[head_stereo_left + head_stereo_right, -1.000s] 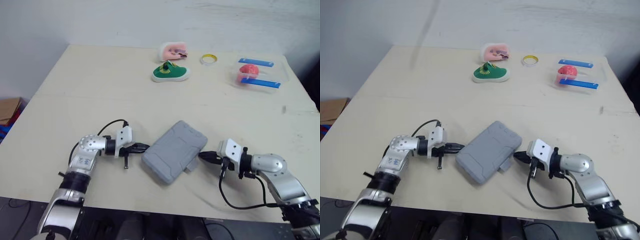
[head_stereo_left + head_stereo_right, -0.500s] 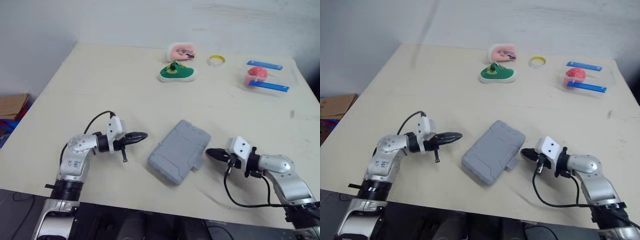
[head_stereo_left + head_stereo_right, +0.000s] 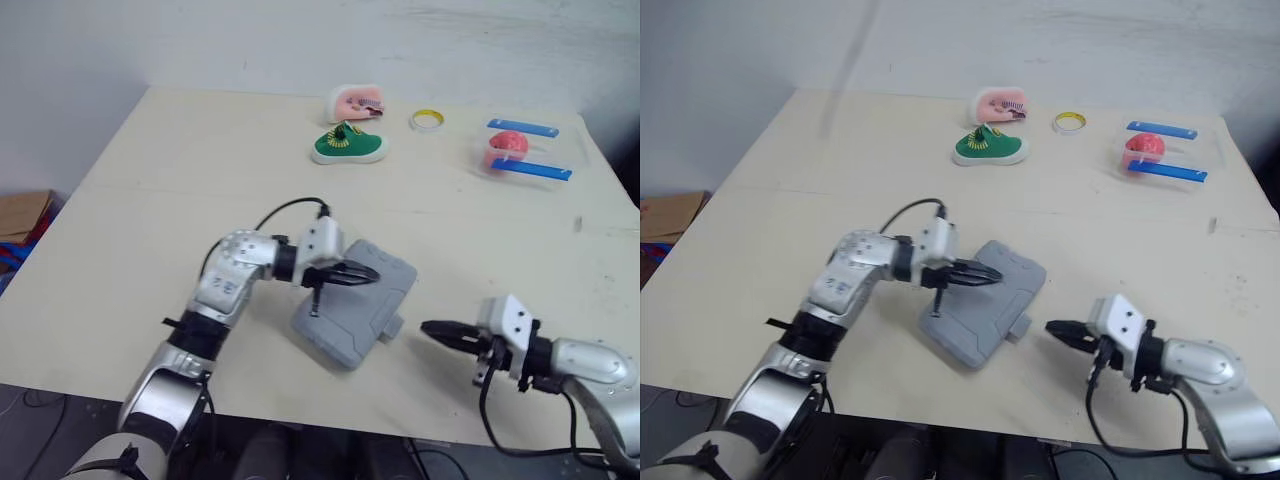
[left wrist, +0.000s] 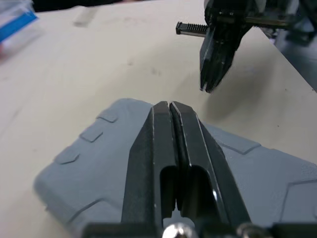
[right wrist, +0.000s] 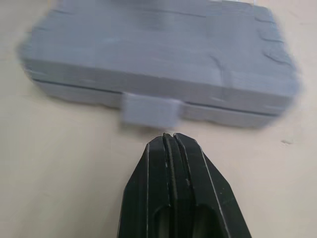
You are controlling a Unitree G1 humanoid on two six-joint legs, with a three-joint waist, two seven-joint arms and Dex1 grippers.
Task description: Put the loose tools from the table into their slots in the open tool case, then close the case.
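Holds left hand [image 3: 370,275], fingers pressed together, over closed tool case [image 3: 360,322], probably to press it flat; aims right hand [image 3: 428,327], likewise pressed together, at its latch [image 5: 151,110].

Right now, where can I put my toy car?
Most room lies between the green shoe and the tool case. The table is bare on its left too. Crowded: the far edge by the clear box, and around the case, near the left gripper and right gripper.

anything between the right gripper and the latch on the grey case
Nothing visible: only bare table lies between the right gripper and the latch on the tool case. The left gripper sits above the case, off that line.
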